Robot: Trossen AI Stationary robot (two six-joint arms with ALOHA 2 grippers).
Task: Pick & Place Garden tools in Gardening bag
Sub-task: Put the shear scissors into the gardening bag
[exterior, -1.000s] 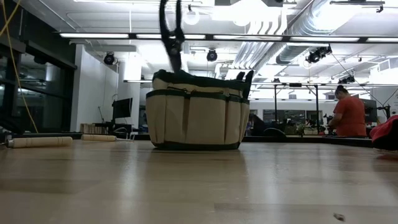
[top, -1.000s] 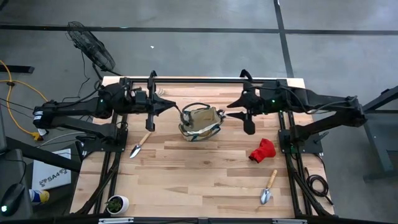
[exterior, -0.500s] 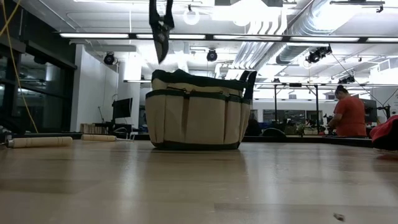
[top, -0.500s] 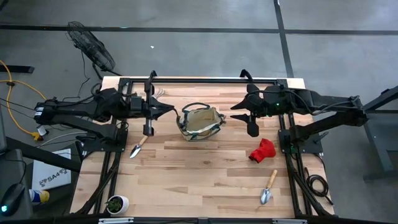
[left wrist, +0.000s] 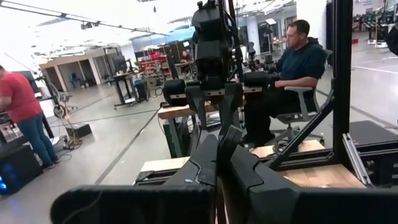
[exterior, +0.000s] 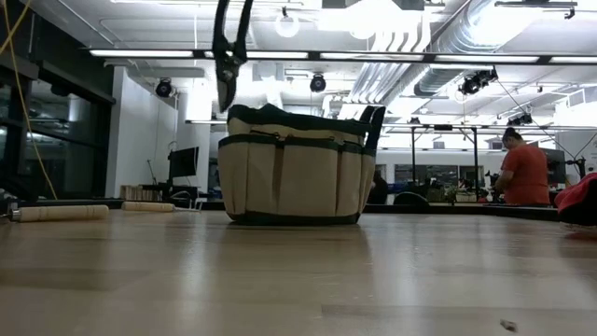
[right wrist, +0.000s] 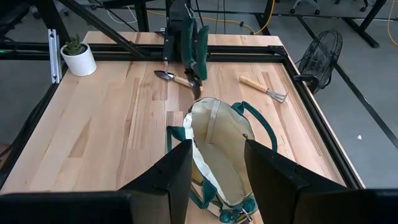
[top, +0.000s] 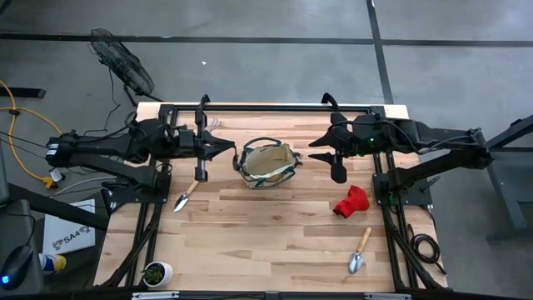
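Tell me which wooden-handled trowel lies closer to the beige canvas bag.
The wooden-handled metal trowel left of the beige canvas bag with green trim, under the left arm. The other trowel lies far off, near the table's front right, beyond the red glove.

Beige bag [top: 266, 164] upright, open, mid-bench. Trowels [top: 185, 197] [top: 359, 252] flat at left and front right. Red glove [top: 351, 202] right. Rake [right wrist: 263, 89] behind bag.

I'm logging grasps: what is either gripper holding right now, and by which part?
The pruning shears, by a handle end. The left gripper is shut on them beside the gardening bag; the right gripper is open and empty.
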